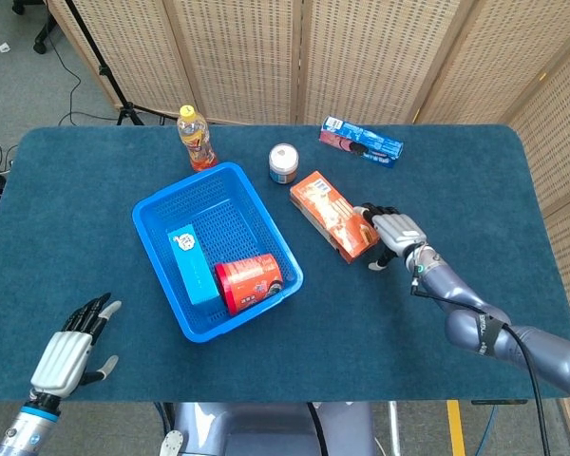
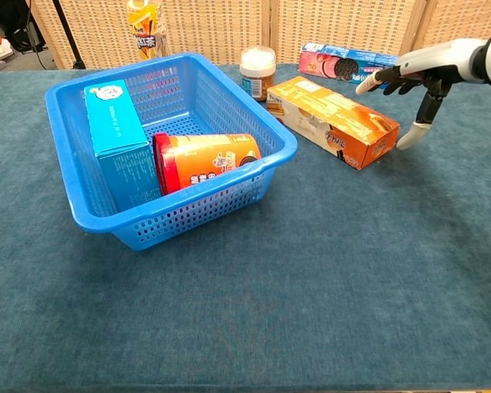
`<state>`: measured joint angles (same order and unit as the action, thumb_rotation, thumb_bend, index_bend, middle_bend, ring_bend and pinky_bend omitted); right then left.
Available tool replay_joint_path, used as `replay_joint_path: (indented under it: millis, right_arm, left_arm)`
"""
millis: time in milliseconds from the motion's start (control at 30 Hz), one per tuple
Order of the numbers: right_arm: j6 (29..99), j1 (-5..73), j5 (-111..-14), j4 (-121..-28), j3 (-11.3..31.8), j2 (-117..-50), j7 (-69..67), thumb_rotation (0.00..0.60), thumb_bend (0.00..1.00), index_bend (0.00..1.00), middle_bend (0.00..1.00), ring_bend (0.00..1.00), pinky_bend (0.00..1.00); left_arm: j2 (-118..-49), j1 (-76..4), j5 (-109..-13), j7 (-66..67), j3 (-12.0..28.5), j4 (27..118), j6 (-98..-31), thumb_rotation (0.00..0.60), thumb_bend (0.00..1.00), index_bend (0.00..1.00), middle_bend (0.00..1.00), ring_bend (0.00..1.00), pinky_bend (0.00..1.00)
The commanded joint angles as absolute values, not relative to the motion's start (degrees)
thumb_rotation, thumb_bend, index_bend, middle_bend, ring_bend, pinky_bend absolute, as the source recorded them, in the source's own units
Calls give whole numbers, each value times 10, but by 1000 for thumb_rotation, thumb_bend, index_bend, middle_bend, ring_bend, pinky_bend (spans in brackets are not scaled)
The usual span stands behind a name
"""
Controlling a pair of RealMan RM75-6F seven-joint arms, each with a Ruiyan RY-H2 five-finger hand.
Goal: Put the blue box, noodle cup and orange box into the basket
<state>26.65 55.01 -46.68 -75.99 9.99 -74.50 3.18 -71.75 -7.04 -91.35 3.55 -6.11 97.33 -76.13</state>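
Observation:
The blue basket [image 1: 161,204] [image 2: 274,135] holds the blue box [image 1: 191,263] [image 2: 114,135] on its edge and the red noodle cup [image 1: 250,282] [image 2: 204,160] on its side. To the basket's right the orange box [image 1: 332,215] [image 2: 334,119] lies flat on the table. My right hand [image 1: 392,234] [image 2: 417,72] hovers open at the box's right end, fingers spread over it and thumb down beside it, gripping nothing. At the table's near left corner my left hand [image 1: 69,351] stays open, far from everything.
Behind the basket stand an orange drink bottle [image 1: 197,139] [image 2: 144,18] and a small white-lidded jar [image 1: 283,163] [image 2: 256,72]. A blue cookie packet [image 1: 362,141] [image 2: 344,64] lies at the back right. Folding screens close off the far side.

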Motion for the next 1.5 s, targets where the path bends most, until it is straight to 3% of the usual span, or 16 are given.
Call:
replay_joint_path:
  millis: [33, 333, 733, 1300, 1500]
  right_arm:
    - [256, 543, -494, -742, 105, -758, 9, 600, 156, 0, 0, 0, 24]
    - [230, 533, -559, -732, 104, -763, -32, 600, 164, 14, 0, 0, 24]
    - [212, 529, -564, -810, 70, -704, -31, 600, 260, 69, 0, 0, 24]
    - [285, 508, -520, -993, 3, -568, 19, 600, 260, 69, 0, 0, 24]
    - [313, 497, -521, -1030, 0, -544, 24, 600, 260, 69, 0, 0, 24]
  left_arm:
    - [-718, -70, -914, 37, -62, 974, -762, 600, 307, 76, 0, 3, 127]
    - [-719, -72, -917, 40, -64, 976, -761, 600, 309, 76, 0, 4, 127]
    - [-712, -73, -930, 27, -68, 984, -766, 600, 310, 76, 0, 4, 127]
    - [-703, -72, -944, 13, -73, 993, -776, 600, 310, 76, 0, 4, 127]
    - [-701, -72, -949, 12, -74, 996, -779, 600, 309, 76, 0, 4, 127]
